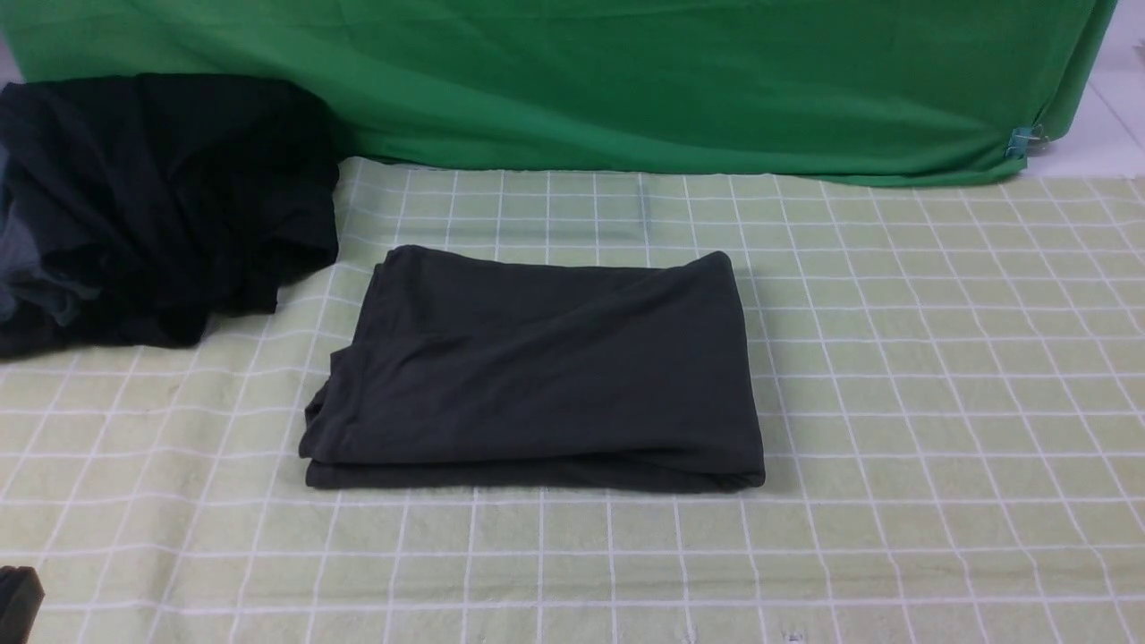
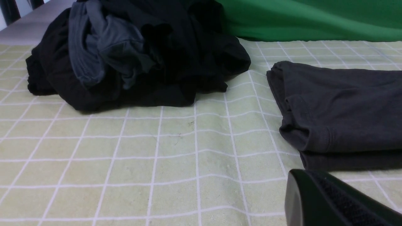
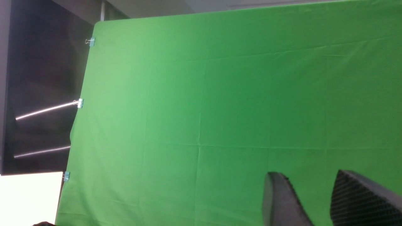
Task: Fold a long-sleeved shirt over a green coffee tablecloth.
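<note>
The long-sleeved shirt [image 1: 546,367] lies folded into a neat charcoal rectangle in the middle of the green coffee tablecloth [image 1: 939,402]; no print shows. In the left wrist view the shirt's [image 2: 342,110] left end sits just beyond my left gripper [image 2: 293,177]. That gripper is shut, holds nothing, and hangs low over the tablecloth [image 2: 125,163]. Only a black corner of the left gripper [image 1: 18,599] shows in the front view, at the near left edge. My right gripper [image 3: 306,174] is open and empty, raised and facing the backdrop; the front view does not show it.
A black heap of clothing [image 1: 152,197] with a grey-blue patch sits at the back left, seen too in the left wrist view as the heap [image 2: 135,50]. A plain green backdrop [image 1: 626,80] closes the far side, held by clips [image 1: 1020,141]. The right wrist view shows mostly the backdrop [image 3: 235,110].
</note>
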`<act>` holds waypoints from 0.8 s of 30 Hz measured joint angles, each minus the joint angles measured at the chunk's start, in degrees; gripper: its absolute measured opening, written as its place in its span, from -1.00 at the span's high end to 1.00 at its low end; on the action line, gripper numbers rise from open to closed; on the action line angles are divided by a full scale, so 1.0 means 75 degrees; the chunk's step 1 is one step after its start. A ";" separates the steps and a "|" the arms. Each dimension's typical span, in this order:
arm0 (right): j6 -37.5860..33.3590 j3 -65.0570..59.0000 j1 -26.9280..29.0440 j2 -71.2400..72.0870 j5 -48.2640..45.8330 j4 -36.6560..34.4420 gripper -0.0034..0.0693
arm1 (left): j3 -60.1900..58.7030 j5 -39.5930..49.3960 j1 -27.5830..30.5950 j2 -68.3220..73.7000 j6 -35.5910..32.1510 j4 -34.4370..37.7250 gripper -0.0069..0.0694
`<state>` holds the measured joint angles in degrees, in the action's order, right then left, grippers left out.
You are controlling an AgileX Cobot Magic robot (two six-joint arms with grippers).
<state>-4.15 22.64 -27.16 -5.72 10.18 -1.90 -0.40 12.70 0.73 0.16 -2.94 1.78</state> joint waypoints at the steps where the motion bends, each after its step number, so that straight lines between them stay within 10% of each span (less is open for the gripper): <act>1: 0.0000 0.0000 0.0000 0.0000 0.0000 0.0000 0.25 | 0.0000 0.0000 0.0000 0.0000 0.0000 0.0000 0.81; 10: -0.0219 0.0000 0.0188 0.0095 -0.0799 0.0000 0.24 | 0.0000 0.0000 0.0000 0.0000 0.0000 0.0000 0.81; 24: -0.0836 -0.3037 0.3295 0.0733 -0.3140 0.0000 0.24 | 0.0000 0.0006 0.0000 -0.0006 0.0000 0.0000 0.81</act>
<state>-10.42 -0.14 -2.45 -0.22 -13.37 -1.90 -0.40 12.74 0.73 0.12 -2.94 1.78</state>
